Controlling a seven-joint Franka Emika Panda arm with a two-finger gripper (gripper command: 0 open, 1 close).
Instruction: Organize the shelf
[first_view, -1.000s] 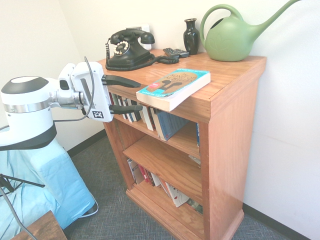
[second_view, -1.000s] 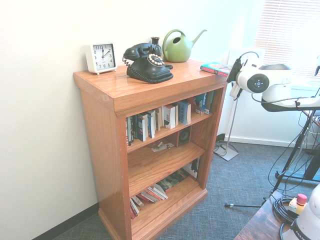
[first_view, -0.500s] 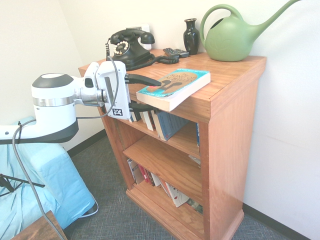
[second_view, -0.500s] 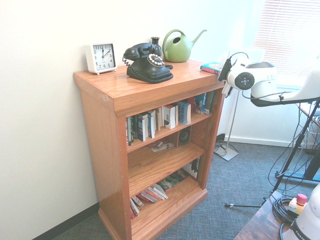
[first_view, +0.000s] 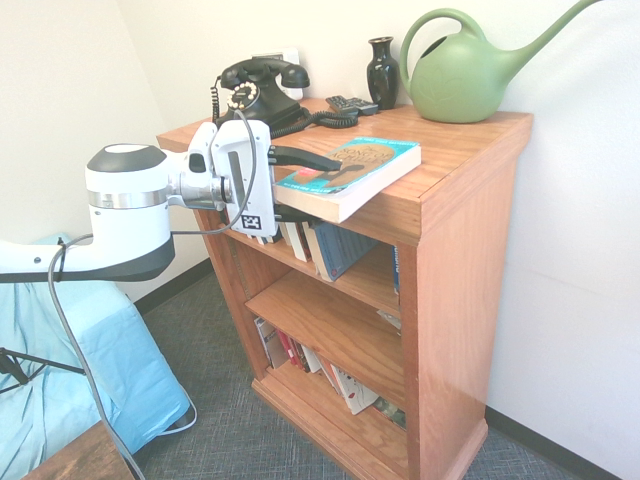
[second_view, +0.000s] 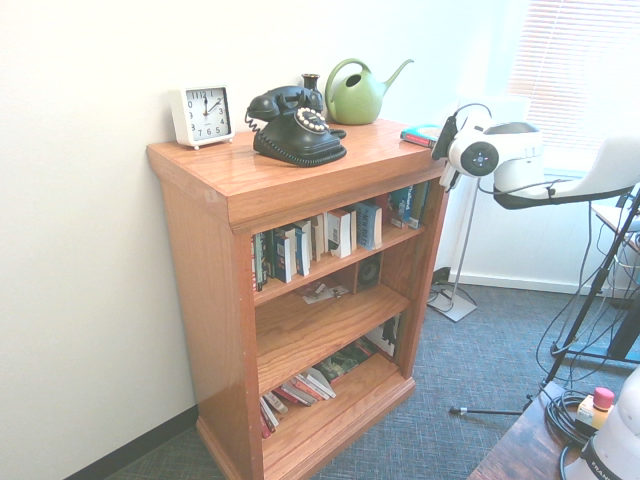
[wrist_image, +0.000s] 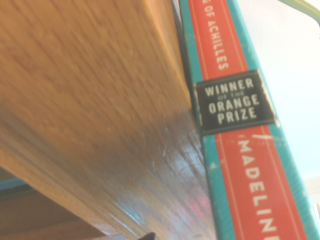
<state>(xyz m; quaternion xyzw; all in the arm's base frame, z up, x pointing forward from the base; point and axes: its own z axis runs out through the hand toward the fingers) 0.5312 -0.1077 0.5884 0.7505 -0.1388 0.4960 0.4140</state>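
1. The shelf (first_view: 455, 250) stands against the wall, a reddish-brown wooden bookcase with a thick overhanging top and three shelves, books on the upper and bottom ones; it is heavy and stiff, and it stays put.
2. A teal paperback (first_view: 350, 175) lies flat on the top with one corner jutting past the front edge. I judge it light and fairly stiff when taken across its thickness, though its glossy cover may be slippery.
3. That overhanging corner looks like the best place to take hold, since a finger can pass below it.
4. The pincer (first_view: 300, 185) points almost level with its jaws wide apart, holding nothing: the upper finger lies over the cover, the lower one under the overhang.
5. The wrist view shows the red-and-teal spine (wrist_image: 235, 120) close beside the wooden edge.
6. Further back on the top stand a black telephone (first_view: 258, 95), a dark vase (first_view: 382, 72) and a green watering can (first_view: 465, 65), well apart from the book; the second exterior view also shows a white clock (second_view: 203, 114).
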